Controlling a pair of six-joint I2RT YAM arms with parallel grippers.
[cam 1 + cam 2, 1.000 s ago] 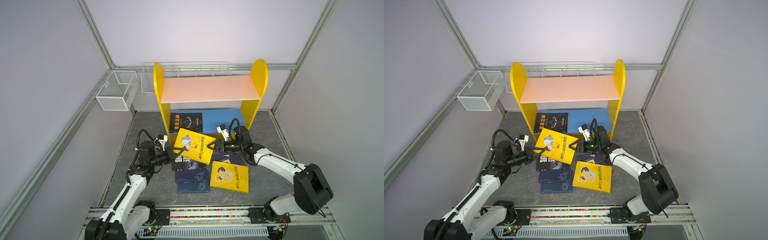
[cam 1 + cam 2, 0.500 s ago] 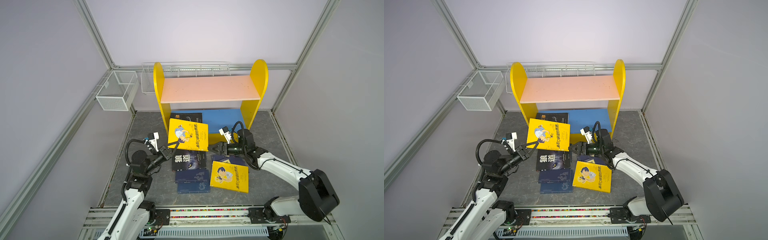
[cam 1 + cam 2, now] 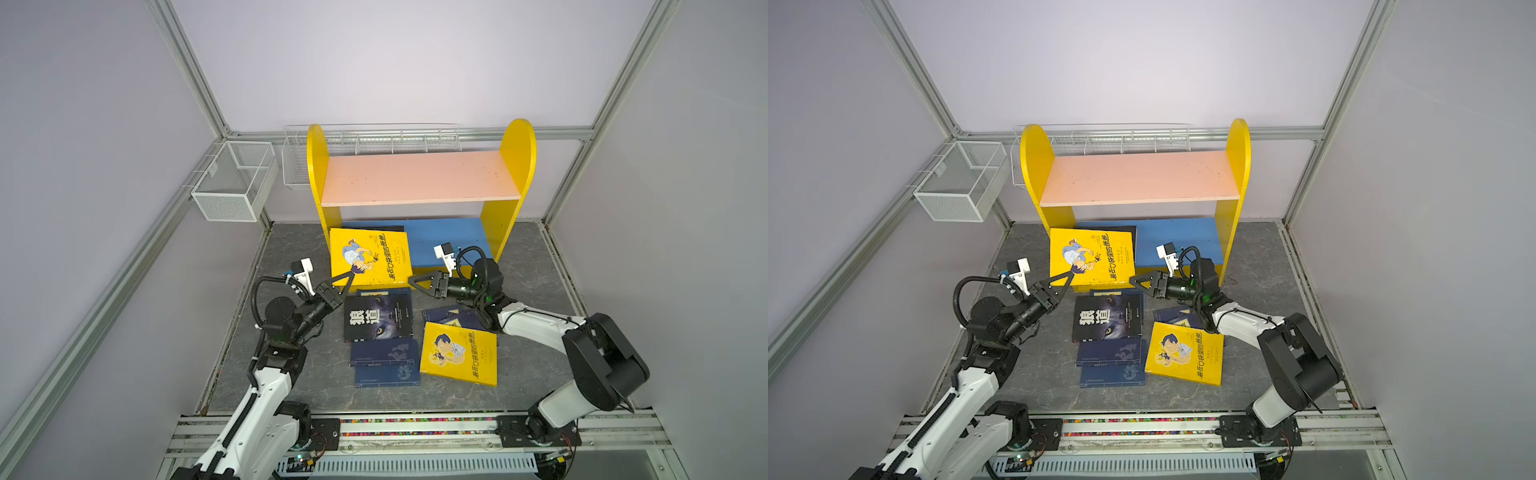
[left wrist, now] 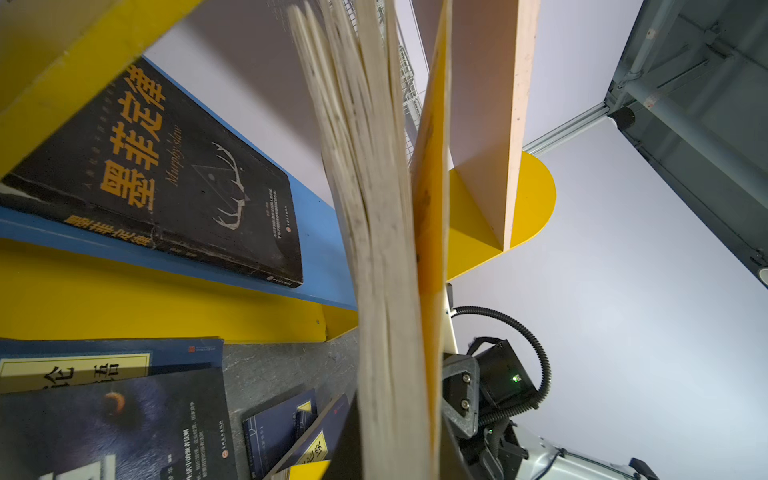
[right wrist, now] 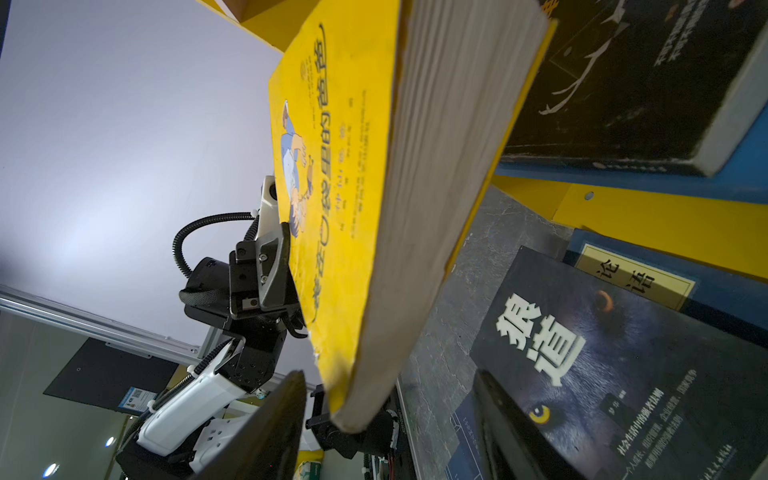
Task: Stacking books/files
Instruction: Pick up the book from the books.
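Swung up and back toward the bookshelf (image 3: 419, 178) since a second ago: raised yellow book (image 3: 370, 257), now hanging over the blue lower board (image 3: 449, 241) and the black book (image 4: 166, 174) lying there. Clamped at one near corner by the left gripper (image 3: 348, 278), jaws shut on cover and pages. Astride the opposite near corner: right gripper (image 3: 413, 280), jaws apart, no pinch visible. Judged early going: one book shelved, one about to land. Left on the grey tabletop (image 3: 536, 270): wolf-cover book (image 3: 378, 318), navy books (image 3: 384, 361), second yellow book (image 3: 459, 353).

raised yellow book (image 5: 340, 187): glossy cover, rough paper edges; shelved black book (image 4: 178, 178): matt, scuffed; basket (image 3: 232, 183): wire mesh.
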